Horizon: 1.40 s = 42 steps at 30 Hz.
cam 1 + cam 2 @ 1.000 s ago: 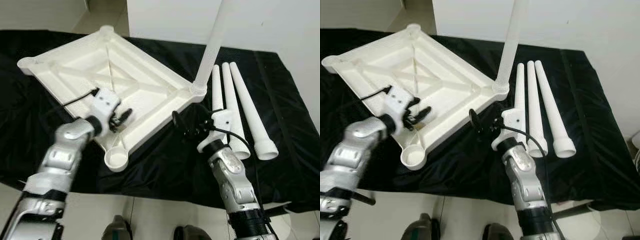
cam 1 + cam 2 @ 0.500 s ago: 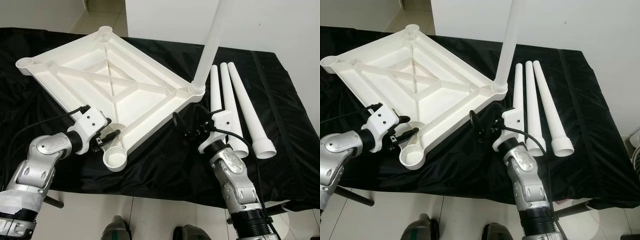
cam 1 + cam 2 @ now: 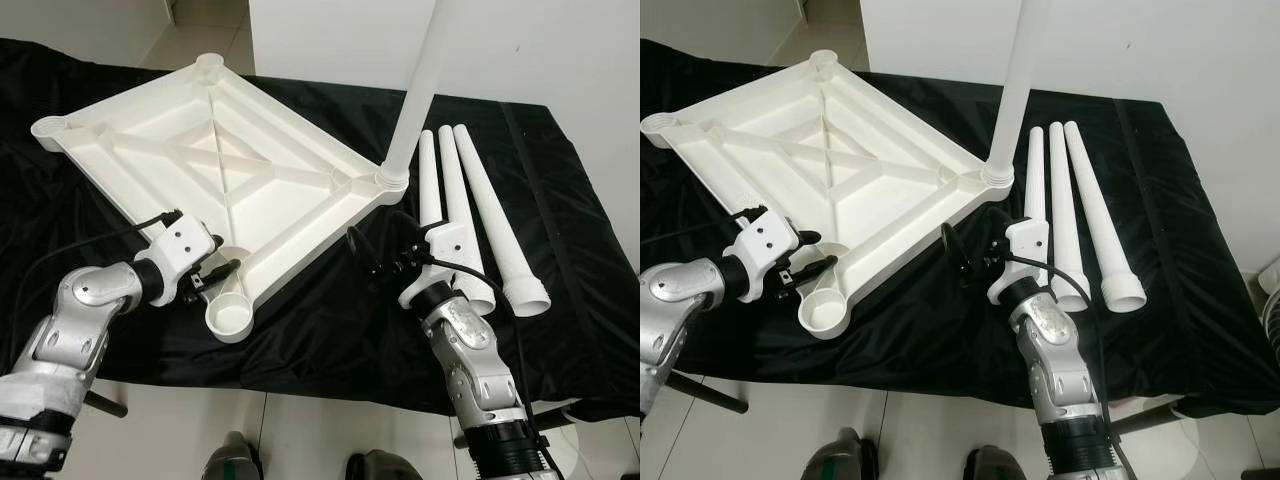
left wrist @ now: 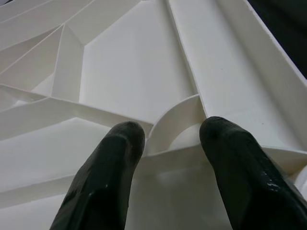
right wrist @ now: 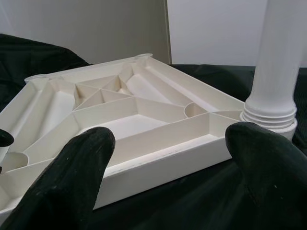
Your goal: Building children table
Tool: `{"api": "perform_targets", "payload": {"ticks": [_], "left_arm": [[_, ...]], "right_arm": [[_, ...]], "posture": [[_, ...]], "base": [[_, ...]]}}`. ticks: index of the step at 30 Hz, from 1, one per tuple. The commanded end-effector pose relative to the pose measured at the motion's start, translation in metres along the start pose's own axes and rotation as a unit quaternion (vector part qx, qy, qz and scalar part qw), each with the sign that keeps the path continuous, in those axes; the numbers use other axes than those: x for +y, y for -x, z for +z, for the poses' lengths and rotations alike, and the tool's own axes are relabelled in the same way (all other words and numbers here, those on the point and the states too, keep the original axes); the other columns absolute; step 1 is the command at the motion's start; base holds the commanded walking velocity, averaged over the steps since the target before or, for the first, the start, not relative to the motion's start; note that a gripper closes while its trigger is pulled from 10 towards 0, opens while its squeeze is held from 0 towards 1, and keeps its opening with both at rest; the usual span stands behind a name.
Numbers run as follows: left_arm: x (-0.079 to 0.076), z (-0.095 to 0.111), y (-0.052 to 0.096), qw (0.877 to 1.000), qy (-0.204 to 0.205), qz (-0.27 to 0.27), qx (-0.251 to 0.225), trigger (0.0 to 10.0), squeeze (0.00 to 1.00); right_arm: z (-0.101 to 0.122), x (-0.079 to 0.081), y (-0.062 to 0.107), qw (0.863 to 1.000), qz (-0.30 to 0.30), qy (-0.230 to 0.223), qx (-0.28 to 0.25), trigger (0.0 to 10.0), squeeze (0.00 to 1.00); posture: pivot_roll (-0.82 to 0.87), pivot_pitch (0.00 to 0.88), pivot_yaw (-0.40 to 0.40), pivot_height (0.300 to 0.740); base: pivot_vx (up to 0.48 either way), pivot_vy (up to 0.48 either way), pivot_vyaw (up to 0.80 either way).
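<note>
A white tabletop (image 3: pixel 170 150) lies upside down on a black cloth. One white leg (image 3: pixel 418 90) stands upright in its right corner socket. Three loose legs (image 3: pixel 490 220) lie side by side to the right. My left gripper (image 3: pixel 215 274) is open at the tabletop's front-left rim, beside the front corner socket (image 3: pixel 232 318). In the left wrist view its fingertips (image 4: pixel 122 136) straddle the curved rib by that socket. My right gripper (image 3: pixel 378 250) hovers open over the cloth, just off the tabletop's front-right edge (image 5: pixel 163 158), below the upright leg (image 5: pixel 276 72).
The black cloth (image 3: pixel 570 190) covers a low platform whose front edge drops to a tiled floor (image 3: pixel 300 430). A white wall (image 3: pixel 520 40) stands behind. My feet (image 3: pixel 235 462) show at the bottom edge.
My left gripper has drawn back from over the tabletop's inside to its front-left rim near the corner socket. The right gripper has barely moved.
</note>
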<state>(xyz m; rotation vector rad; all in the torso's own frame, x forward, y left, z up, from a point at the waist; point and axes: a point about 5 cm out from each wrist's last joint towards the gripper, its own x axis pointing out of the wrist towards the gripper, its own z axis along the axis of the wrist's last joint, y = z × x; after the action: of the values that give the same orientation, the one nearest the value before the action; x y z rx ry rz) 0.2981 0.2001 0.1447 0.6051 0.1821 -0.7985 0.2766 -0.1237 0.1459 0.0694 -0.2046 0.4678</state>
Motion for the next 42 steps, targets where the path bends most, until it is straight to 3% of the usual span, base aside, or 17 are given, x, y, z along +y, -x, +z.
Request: {"api": "perform_targets", "payload": {"ticks": [1,5,7,16,23,27,35,39,42], "left_arm": [[-0.003,-0.022,0.005,0.998,0.012,0.000,0.056,10.0,0.00],[0.003,-0.024,0.011,0.998,0.010,0.001,0.059,10.0,0.00],[0.006,-0.019,0.014,0.999,0.026,0.001,0.038,10.0,0.00],[0.001,-0.016,0.019,0.999,0.032,-0.037,0.016,10.0,0.00],[-0.003,-0.022,0.021,0.998,0.018,-0.053,0.031,10.0,0.00],[0.004,-0.036,0.029,0.996,0.024,-0.046,0.074,10.0,0.00],[0.011,-0.039,0.041,0.996,0.034,-0.044,0.074,10.0,0.00],[0.011,-0.038,0.041,0.996,0.040,-0.045,0.067,10.0,0.00],[0.003,-0.036,0.032,0.996,0.046,-0.052,0.056,10.0,0.00]], "right_arm": [[0.001,-0.003,0.002,1.000,-0.004,0.001,0.001,10.0,0.00],[0.001,-0.004,0.002,1.000,-0.002,0.000,0.001,10.0,0.00],[0.001,-0.004,0.002,1.000,-0.003,0.000,0.002,10.0,0.00],[0.000,-0.003,0.001,1.000,0.000,-0.001,0.003,10.0,0.00],[0.001,-0.003,0.000,1.000,0.002,0.001,0.003,10.0,0.00],[0.000,-0.003,0.001,1.000,0.002,0.000,0.003,10.0,0.00],[0.000,-0.004,0.002,1.000,0.000,-0.001,0.004,10.0,0.00],[0.000,-0.004,0.002,1.000,0.001,0.001,0.005,10.0,0.00],[0.000,-0.002,0.000,1.000,0.003,-0.001,0.004,10.0,0.00]], "posture": [[0.01,0.072,0.000,0.740],[0.01,0.074,-0.002,0.740],[0.02,0.075,-0.003,0.740],[0.02,0.080,-0.005,0.740],[0.02,0.082,-0.006,0.740],[0.02,0.082,-0.001,0.740],[0.03,0.087,-0.001,0.740],[0.03,0.087,-0.001,0.740],[0.03,0.091,-0.001,0.740]], "base": [[0.000,0.000,0.00],[0.000,0.000,0.00],[0.000,0.000,0.00],[0.000,0.000,0.00],[0.000,0.000,0.00],[0.000,0.000,0.00],[0.000,0.000,0.00],[0.000,0.000,0.00],[0.000,0.000,0.00]]}}
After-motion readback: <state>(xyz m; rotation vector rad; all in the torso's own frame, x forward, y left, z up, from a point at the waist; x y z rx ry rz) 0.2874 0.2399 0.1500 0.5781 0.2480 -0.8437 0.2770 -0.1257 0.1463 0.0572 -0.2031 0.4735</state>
